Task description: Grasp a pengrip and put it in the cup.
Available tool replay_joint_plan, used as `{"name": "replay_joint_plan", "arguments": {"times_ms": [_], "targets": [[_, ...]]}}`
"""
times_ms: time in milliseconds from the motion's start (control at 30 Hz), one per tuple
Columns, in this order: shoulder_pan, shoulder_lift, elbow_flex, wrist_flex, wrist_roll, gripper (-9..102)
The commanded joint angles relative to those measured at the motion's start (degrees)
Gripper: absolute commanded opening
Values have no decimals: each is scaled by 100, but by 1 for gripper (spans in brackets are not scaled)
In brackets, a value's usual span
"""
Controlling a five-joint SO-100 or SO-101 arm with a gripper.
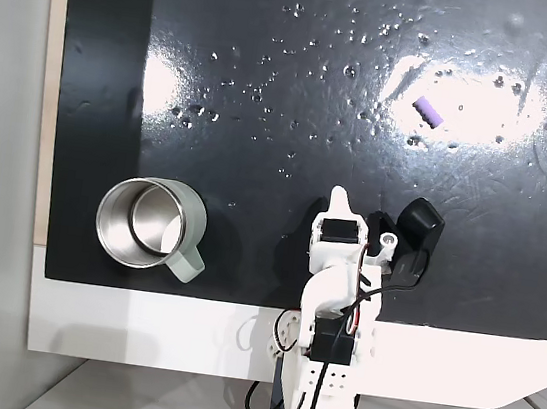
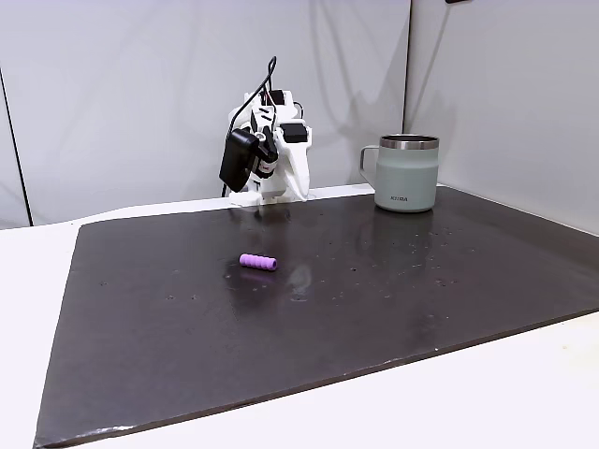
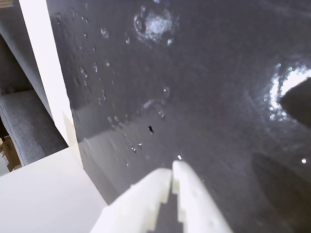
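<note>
- The tool has its two white fingers pressed tip to tip in the wrist view — closed, with nothing between them — and it points down at bare dark mat.
- In a fixed view from above, the arm sits folded at the near edge of the mat, close to its base on the white worktop.
- The pengrip lies on its side on the black mat, well apart from the tool and out in the open; the other fixed view shows it as a small light-purple tube alone near the middle of the mat.
- The cup stands upright and empty, steel inside showing, at the opposite side of the arm from the pengrip; its handle juts toward the mat's edge in that view. From the side it stands near a far corner of the mat.
- Handling, as I judge it: the pengrip looks very light and soft, so it should give a little under the fingers but may roll or skid on the glossy mat if nudged.
- Best hold is probably across its middle, fingers closing on the round sides at right angles to its long axis — a grip near an end could let it pivot or squirt out.
- The tool must open first; the grasp has not begun.
</note>
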Motion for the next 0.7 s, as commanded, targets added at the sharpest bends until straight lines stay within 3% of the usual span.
{"name": "replay_joint_plan", "arguments": {"times_ms": [0,300,500,667], "targets": [[-70,53,-26,-211,35,0],[9,-123,-888,229,-88,0],[18,-2470,-2628,413,97,0],[272,-3709,-3050,-44,114,0]]}}
